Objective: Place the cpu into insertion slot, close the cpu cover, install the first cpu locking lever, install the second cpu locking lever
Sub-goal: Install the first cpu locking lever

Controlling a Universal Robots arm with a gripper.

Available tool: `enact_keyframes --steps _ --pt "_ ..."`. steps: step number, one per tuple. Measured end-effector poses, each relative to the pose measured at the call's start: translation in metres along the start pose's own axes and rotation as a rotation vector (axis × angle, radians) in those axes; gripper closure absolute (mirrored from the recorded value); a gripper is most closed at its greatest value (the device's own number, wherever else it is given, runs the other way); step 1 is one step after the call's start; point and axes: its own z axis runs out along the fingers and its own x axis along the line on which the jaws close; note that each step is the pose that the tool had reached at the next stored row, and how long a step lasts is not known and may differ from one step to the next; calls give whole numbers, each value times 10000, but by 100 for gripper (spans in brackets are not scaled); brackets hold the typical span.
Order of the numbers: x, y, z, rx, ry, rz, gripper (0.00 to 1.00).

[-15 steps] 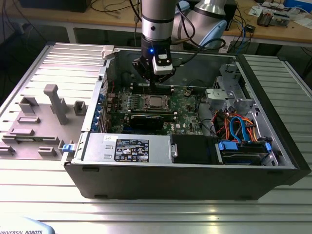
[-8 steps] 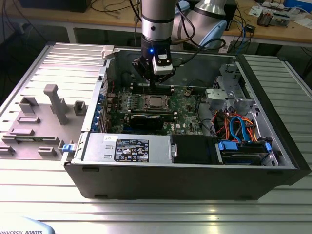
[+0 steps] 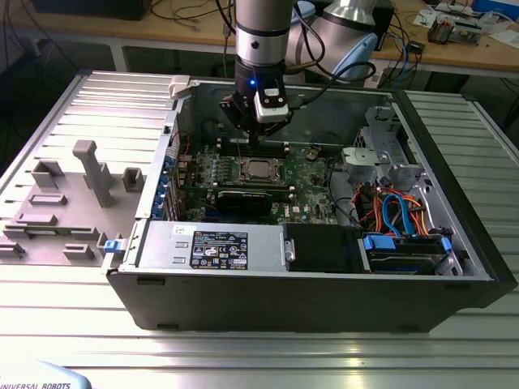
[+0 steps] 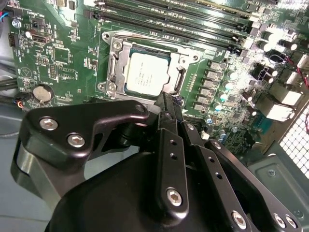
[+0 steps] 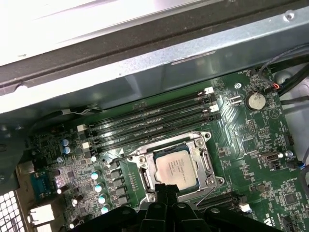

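Observation:
The cpu (image 4: 147, 73), a square chip with a silvery top, lies flat in the socket on the green motherboard (image 3: 308, 174); it also shows at cpu (image 5: 175, 166) and cpu (image 3: 260, 169). The cpu cover (image 4: 115, 60), a silvery frame, lies down around the chip, also seen as cpu cover (image 5: 207, 162). A thin wire lever (image 5: 159, 145) runs along one socket edge; whether it is latched I cannot tell. My gripper (image 4: 170, 100) hangs just above the socket's edge, shut with nothing between its black fingers; in the exterior view the gripper (image 3: 254, 146) hovers just behind the socket.
Black memory slots (image 5: 154, 121) run beside the socket. A long black card (image 3: 243, 198) stands in front of it. A power supply (image 3: 211, 243) and a drive bay with blue cables (image 3: 397, 219) sit inside the case walls. Grey fixtures (image 3: 89, 170) stand at the exterior view's left.

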Motion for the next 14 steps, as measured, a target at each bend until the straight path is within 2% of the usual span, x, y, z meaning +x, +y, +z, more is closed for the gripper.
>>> enact_keyframes --steps 1,2,4,14 --pt "0 0 0 2 4 -200 89" --pt "0 0 1 3 10 -580 89" --pt "3 -1 4 3 13 -799 89" --pt "3 -1 6 -11 -4 -837 89"
